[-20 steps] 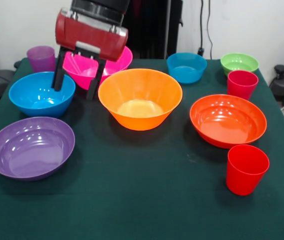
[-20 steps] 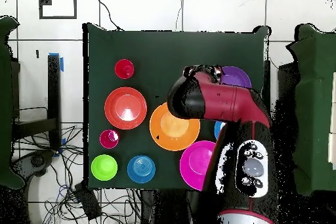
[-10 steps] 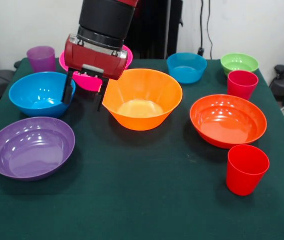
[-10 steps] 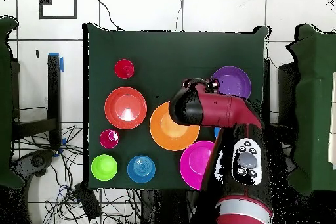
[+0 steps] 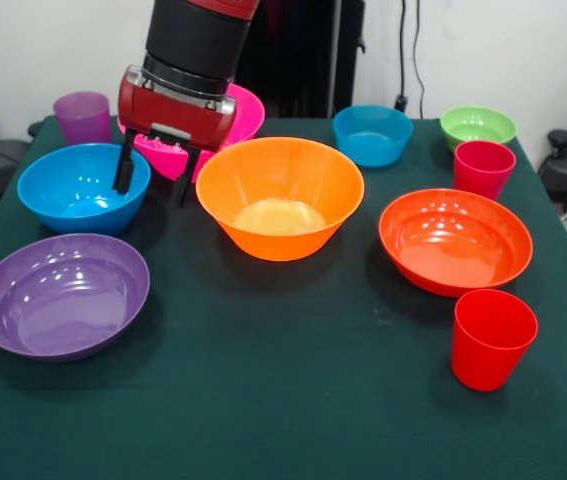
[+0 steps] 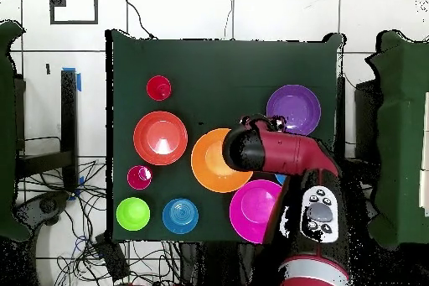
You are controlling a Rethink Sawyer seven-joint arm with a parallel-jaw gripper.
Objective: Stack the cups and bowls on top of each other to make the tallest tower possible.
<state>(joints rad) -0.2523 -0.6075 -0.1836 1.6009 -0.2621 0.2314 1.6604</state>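
Note:
My gripper [image 5: 153, 185] hangs open at the back left. One finger [image 5: 122, 170] shows over the medium blue bowl [image 5: 73, 190], the other over the gap toward the orange bowl [image 5: 280, 195]. The blue bowl's right rim lies between them in this view, and I cannot tell if they touch it. The pink bowl [image 5: 238, 115] sits behind the gripper. The purple bowl [image 5: 60, 295], red-orange bowl [image 5: 455, 240], small blue bowl [image 5: 372, 134] and green bowl [image 5: 478, 126] stand apart. Two red cups [image 5: 493, 338] [image 5: 483, 168] and a purple cup [image 5: 82, 117] stand upright. Nothing is stacked.
From overhead the arm [image 6: 285, 153] covers the medium blue bowl and lies between the orange bowl [image 6: 214, 161], pink bowl [image 6: 251, 211] and purple bowl [image 6: 293, 109]. The green cloth [image 5: 283, 400] is bare at the front edge. Cables lie on the floor beside the table.
The gripper stayed tilted, came forward between the blue and orange bowls, then shifted back toward the blue bowl's rim. No bowl or cup has moved.

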